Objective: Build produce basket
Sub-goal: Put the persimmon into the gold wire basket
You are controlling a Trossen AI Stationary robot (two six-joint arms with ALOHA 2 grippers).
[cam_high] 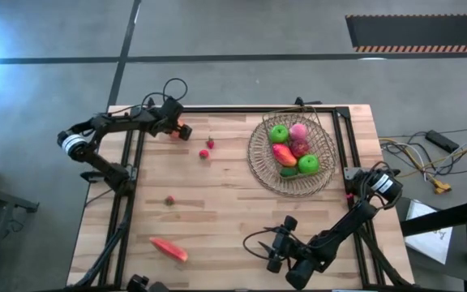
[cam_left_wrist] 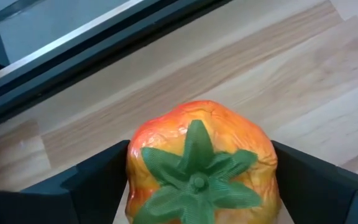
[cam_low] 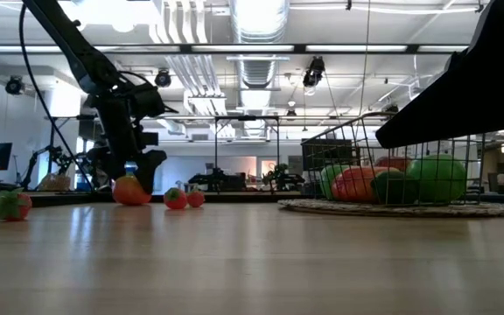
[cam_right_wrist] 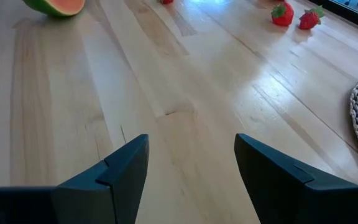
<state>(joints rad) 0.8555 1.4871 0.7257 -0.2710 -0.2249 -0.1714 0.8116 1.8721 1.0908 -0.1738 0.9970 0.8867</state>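
I have the left gripper [cam_high: 178,130] down at the table's far left, well away from the basket [cam_high: 259,158], its fingers [cam_left_wrist: 86,186] spread on either side of the tomato [cam_left_wrist: 201,162] without clearly squeezing it. My right gripper [cam_right_wrist: 191,168] hangs open and empty over bare wood, nearer me than the basket, which holds green apples [cam_high: 279,133] and other fruit.

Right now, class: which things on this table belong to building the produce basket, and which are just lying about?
Belongs to the job:
- round basket already holding produce
- tomato between the left gripper's fingers
- three strawberries
- watermelon slice

Lying about:
- cables beside the table
- right gripper, open and empty
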